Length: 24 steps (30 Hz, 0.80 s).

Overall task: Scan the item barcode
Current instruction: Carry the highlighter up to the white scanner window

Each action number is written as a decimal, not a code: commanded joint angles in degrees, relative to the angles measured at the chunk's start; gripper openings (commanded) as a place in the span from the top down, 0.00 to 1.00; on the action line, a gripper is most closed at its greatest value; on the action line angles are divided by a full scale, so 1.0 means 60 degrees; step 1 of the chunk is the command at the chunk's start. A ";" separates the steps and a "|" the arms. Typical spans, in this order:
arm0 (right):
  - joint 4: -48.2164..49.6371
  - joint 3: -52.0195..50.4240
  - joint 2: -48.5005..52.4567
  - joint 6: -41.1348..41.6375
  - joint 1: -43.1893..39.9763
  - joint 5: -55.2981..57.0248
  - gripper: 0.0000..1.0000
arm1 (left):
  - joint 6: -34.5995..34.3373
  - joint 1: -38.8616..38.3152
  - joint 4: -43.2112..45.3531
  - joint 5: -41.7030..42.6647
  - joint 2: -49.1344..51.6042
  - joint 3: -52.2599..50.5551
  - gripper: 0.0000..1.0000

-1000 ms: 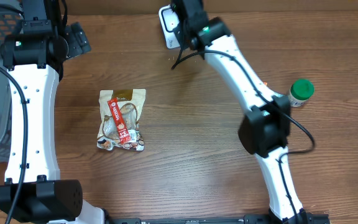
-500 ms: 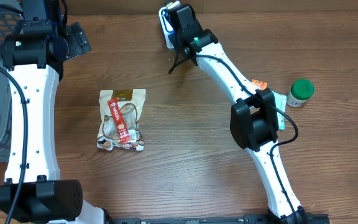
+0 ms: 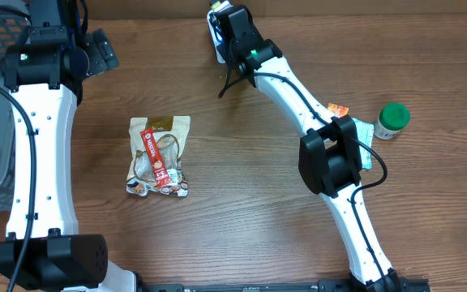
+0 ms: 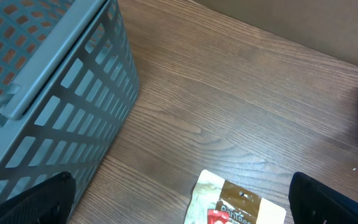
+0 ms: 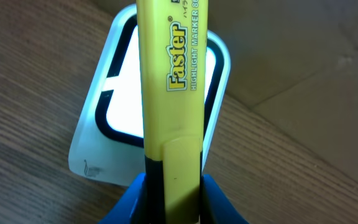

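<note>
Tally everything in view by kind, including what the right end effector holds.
Snack pouch: 1
Green-capped bottle: 1
Small packet, partly hidden by the right arm: at least 1
Yellow highlighter, in the right end effector: 1
Scanner: 1
Basket: 1
Total: at least 6
</note>
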 commanded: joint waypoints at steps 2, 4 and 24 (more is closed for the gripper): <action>-0.0051 0.0120 0.0211 -0.0051 0.0073 0.0117 0.97 | -0.0135 -0.0011 0.0026 -0.0127 0.0091 0.0073 0.00; -0.0022 0.0120 0.0240 -0.0051 0.0058 0.0117 0.97 | -0.0135 -0.0011 0.0026 -0.0127 0.0091 0.0073 0.00; -0.0255 -0.0051 0.0255 0.0514 -0.0219 -0.0273 0.97 | -0.0135 -0.0011 0.0026 -0.0127 0.0091 0.0073 0.00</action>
